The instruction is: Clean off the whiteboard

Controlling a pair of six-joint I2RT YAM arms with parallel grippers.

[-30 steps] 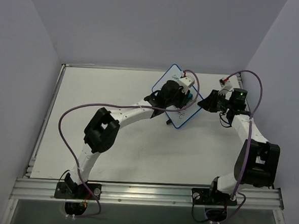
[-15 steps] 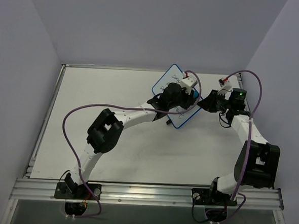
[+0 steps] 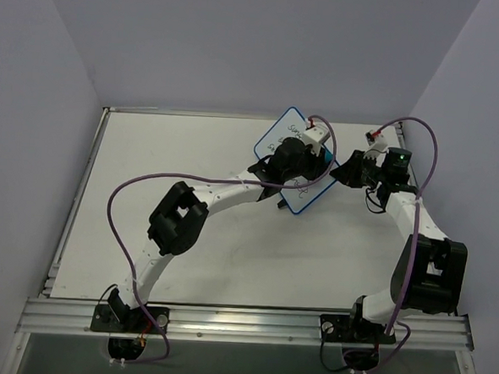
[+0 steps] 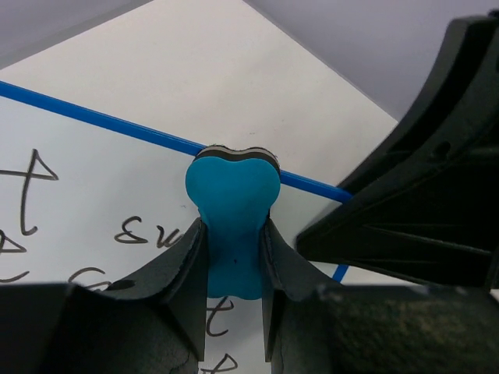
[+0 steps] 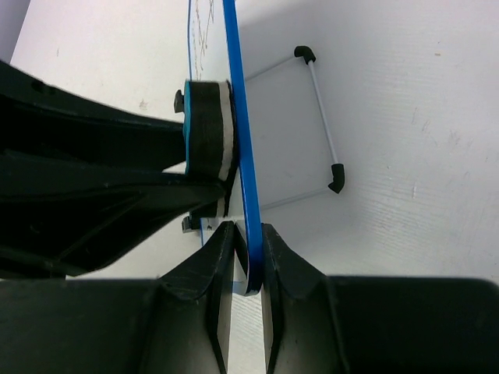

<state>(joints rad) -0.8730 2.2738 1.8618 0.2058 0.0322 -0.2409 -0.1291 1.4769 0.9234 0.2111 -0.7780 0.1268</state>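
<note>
— Compare with a second back.
— Finds the left arm's elbow swung a little to the right. Finds the left gripper [image 3: 315, 160] nudged along the small rectangular blue-framed whiteboard [image 3: 289, 124] toward its far edge. Sees hardly any change on the right arm.
— Anything hard to read?
— Plenty. From above, loses much of the black handwriting [image 4: 132, 231] under the left wrist. In the left wrist view, catches only scraps of letters, cut off by the fingers and the picture's edge. Cannot judge any wiping so far.
— Locate the board.
— Leans tilted on a thin wire stand [image 5: 335, 178] with black feet, near the back of the white tabletop [image 3: 176, 140], a little right of centre, between the two grippers.
— Poses?
— Reaches long and low from the left, jaws squeezed onto a bright blue bone-shaped eraser [image 4: 232, 195], pressing its dark felt face against the writing side near the blue top edge. Bends in from the right, with the right gripper [image 5: 242, 241] pinched edge-on over the board's blue frame.
</note>
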